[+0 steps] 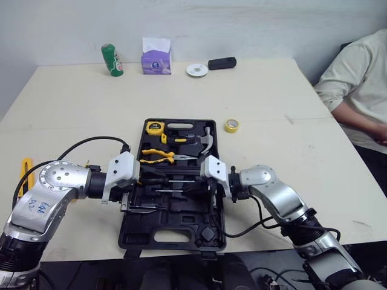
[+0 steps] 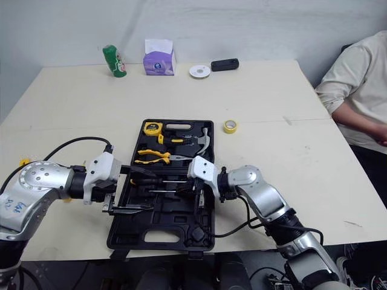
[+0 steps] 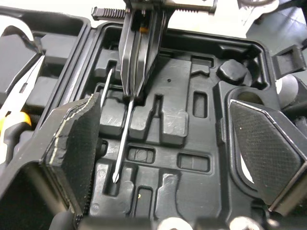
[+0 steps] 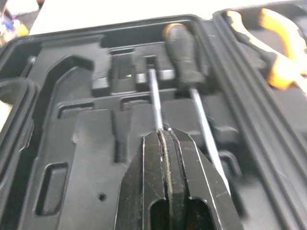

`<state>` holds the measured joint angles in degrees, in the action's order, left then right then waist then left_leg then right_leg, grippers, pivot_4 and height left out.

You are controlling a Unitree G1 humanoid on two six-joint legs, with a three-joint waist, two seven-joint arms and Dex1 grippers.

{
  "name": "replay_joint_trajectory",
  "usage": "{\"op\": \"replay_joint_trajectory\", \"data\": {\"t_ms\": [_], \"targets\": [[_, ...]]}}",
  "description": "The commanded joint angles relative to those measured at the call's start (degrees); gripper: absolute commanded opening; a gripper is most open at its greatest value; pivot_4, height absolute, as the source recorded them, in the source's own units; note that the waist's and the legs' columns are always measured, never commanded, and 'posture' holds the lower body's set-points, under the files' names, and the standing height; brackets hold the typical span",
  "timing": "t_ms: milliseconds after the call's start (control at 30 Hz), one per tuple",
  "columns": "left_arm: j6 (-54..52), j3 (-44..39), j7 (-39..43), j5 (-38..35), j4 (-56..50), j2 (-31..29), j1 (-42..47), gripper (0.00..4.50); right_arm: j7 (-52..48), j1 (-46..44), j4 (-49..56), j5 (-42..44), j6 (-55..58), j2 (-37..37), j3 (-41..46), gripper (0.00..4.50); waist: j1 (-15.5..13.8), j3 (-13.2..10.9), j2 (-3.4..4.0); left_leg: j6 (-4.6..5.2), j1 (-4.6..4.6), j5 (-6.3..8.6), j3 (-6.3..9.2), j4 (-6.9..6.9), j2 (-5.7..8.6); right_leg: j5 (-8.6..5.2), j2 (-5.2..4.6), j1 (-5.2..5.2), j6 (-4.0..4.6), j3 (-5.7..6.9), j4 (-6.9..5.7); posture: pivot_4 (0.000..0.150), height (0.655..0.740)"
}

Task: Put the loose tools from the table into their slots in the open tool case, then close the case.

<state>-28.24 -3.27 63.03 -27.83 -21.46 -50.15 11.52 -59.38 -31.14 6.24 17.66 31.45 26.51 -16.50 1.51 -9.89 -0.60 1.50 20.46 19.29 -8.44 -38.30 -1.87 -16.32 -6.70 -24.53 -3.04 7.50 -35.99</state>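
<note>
Near the middle of the open tool case (image 1: 172,238), the right gripper (image 4: 165,136) is pinching a screwdriver (image 3: 123,143) by its thin shaft, while the left gripper (image 2: 124,188) is hovering spread wide at nine o'clock. Light, rigid, slick steel is probably demanding a firm, square pinch.

Soft, even indoor light falls from above on the pale worktop (image 1: 272,96), bright but without harsh glare. Shadows are short and faint, such as the thin one beside the green can (image 1: 112,60) at upper left. The black tool case (image 1: 181,232) stays dark, with dull highlights along its moulded ridges. In the left wrist view the screwdriver (image 3: 122,143) shaft glints.
</note>
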Motion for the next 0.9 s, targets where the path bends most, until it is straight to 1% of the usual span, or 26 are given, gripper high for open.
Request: {"op": "replay_joint_trajectory", "data": {"t_ms": [33, 133, 167, 233, 300, 333, 367, 400, 433, 500, 600, 667, 767, 900], "targets": [[-1.59, -6.8, -3.6, -2.02, -1.46, 0.4, -4.29, 4.5, -2.03, -0.81, 6.73, 7.5, 5.07, 4.86, 9.11, 0.04, -0.02, -0.08, 0.0, 0.02, 0.04, 0.01, 0.01, 0.01, 0.0, 0.0, 0.0, -0.02, 0.0, 0.02, 0.02, 0.15, 0.7316], [-2.49, -14.13, -7.23, -3.02, -2.66, 2.0, -11.29, 4.5, -6.05, 2.47, 8.1, 10.77, 4.89, 11.14, 14.16, 0.97, 0.04, -0.1, -0.02, 0.08, 0.06, 0.06, 0.02, 0.13, -0.03, 0.0, 0.01, -0.03, 0.0, 0.08, 0.13, 0.15, 0.7316], [-2.82, -15.77, -8.14, -3.39, -3.04, 2.46, -12.8, 4.5, -6.66, 3.11, 7.94, 11.13, 4.61, 12.45, 15.11, 1.35, 0.07, -0.13, -0.06, 0.09, 0.05, 0.08, 0.02, 0.14, -0.04, 0.0, 0.01, -0.01, 0.0, 0.1, 0.19, 0.15, 0.7316], [-4.14, -22.21, -10.91, -5.2, -4.5, 4.64, -17.15, 4.5, -6.55, 3.68, 6.22, 12.02, 4.65, 14.65, 18.63, 2.27, 0.15, -0.16, -0.08, 0.12, 0.06, 0.1, -0.02, 0.18, -0.04, 0.0, 0.01, 0.0, -0.01, 0.1, 0.32, 0.15, 0.7316], [-5.43, -30.71, -14.49, -7.59, -5.4, 8.31, -22.34, 4.5, -7.0, 4.22, 3.66, 12.91, 4.4, 17.38, 22.6, 3.24, 0.15, -0.24, -0.11, 0.14, 0.06, 0.11, -0.06, 0.15, -0.04, 0.02, 0.0, 0.0, -0.04, 0.07, 0.32, 0.15, 0.7316], [-5.49, -35.06, -15.75, -8.35, -5.41, 10.38, -25.45, 4.5, -7.56, 4.52, 2.02, 12.89, 3.91, 18.99, 24.2, 3.5, 0.13, -0.25, -0.09, 0.14, 0.06, 0.11, -0.06, 0.13, -0.04, 0.02, 0.0, 0.0, -0.05, 0.07, 0.32, 0.15, 0.7316], [-5.12, -39.44, -16.94, -8.62, -5.45, 12.69, -29.03, 4.5, -8.04, 4.88, -0.03, 12.52, 3.18, 20.7, 25.77, 4.01, 0.03, -0.26, -0.1, 0.14, 0.06, 0.12, -0.06, 0.13, -0.04, 0.03, -0.01, -0.01, -0.06, 0.07, 0.32, 0.15, 0.7316], [-4.14, -43.28, -17.34, -8.26, -5.01, 14.73, -32.81, 4.5, -8.31, 5.06, -2.42, 11.85, 2.32, 22.27, 27.04, 4.36, 0.17, -0.27, -0.1, 0.15, 0.05, 0.13, -0.05, 0.12, -0.03, 0.03, -0.02, 0.0, -0.07, 0.08, 0.33, 0.15, 0.7316], [-2.94, -46.62, -17.6, -7.74, -4.15, 16.41, -36.21, 4.5, -8.49, 5.12, -4.71, 11.33, 1.56, 23.61, 28.1, 4.44, 0.14, -0.27, -0.11, 0.18, 0.03, 0.18, -0.05, 0.13, -0.04, 0.04, -0.02, 0.01, -0.07, 0.06, 0.36, 0.15, 0.7316], [-1.12, -51.74, -18.17, -7.5, -2.65, 18.64, -40.99, 4.5, -8.67, 4.97, -8.24, 10.74, 0.58, 25.72, 29.39, 4.44, 0.09, -0.28, -0.13, 0.16, 0.01, 0.26, -0.07, 0.13, -0.04, 0.04, -0.01, 0.02, -0.07, 0.07, 0.42, 0.15, 0.7316], [0.67, -59.82, -18.92, -9.72, 1.83, 20.73, -45.84, 4.5, -9.42, 4.18, -16.77, 8.28, -3.47, 29.26, 30.83, 4.44, -0.2, -0.34, -0.25, 0.33, 0.01, 0.39, -0.05, 0.11, -0.04, 0.03, -0.02, 0.02, -0.04, 0.09, 0.43, 0.15, 0.7316], [1.62, -64.45, -19.63, -10.76, 4.93, 21.66, -48.04, 4.5, -10.16, 3.72, -23.07, 6.28, -6.85, 31.79, 31.32, 4.44, -0.44, -0.34, -0.25, 0.17, 0.0, 0.57, 0.01, 0.1, -0.04, 0.04, -0.03, 0.03, 0.0, 0.1, 0.44, 0.15, 0.7316], [3.14, -68.36, -20.54, -11.02, 10.84, 20.61, -49.25, 4.5, -10.87, 2.94, -30.58, 4.18, -11.14, 34.39, 31.47, 4.44, -0.79, -0.39, -0.17, 0.18, 0.02, 0.7, -0.02, 0.1, -0.03, 0.03, -0.06, 0.0, 0.03, 0.1, 0.48, 0.15, 0.7316], [5.89, -69.53, -20.44, -9.72, 18.65, 17.65, -49.52, 4.5, -11.05, 1.67, -37.45, 2.36, -15.65, 35.74, 31.45, 4.44, -0.6, -0.41, -0.14, 0.17, 0.02, 0.73, -0.02, 0.1, -0.09, -0.01, -0.04, -0.03, 0.08, 0.14, 0.47, 0.15, 0.7316]]}}
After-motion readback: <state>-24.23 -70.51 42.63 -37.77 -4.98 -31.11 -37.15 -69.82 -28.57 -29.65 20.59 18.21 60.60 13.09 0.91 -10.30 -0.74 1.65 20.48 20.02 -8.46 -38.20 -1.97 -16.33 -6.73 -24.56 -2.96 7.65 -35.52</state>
